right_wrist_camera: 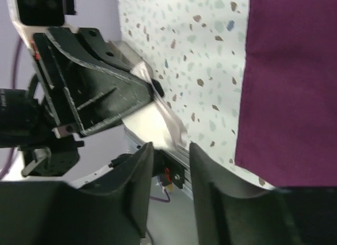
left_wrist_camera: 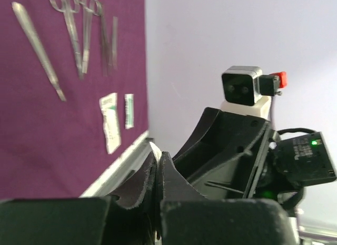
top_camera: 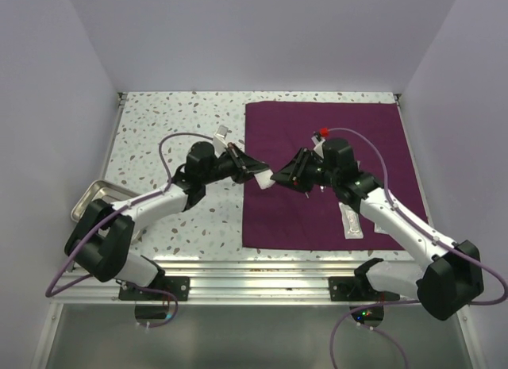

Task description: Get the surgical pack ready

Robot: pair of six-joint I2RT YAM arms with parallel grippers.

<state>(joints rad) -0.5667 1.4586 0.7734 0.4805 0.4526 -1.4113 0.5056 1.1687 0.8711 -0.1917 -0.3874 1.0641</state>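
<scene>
Top external view: over the left edge of the cloth (top_camera: 333, 147), spread flat on the right, a white packet (top_camera: 263, 179) is handed over, clamped by the left gripper (top_camera: 254, 171), the right gripper (top_camera: 278, 178) fingers parted, so a straight right withdrawal is judged needed next.

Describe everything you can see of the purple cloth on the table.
The purple cloth is a large, plain, dark maroon rectangle of soft-looking fabric, spread flat and unfolded over the right part of the speckled table. Steel instruments and small white packets lie on it.
</scene>
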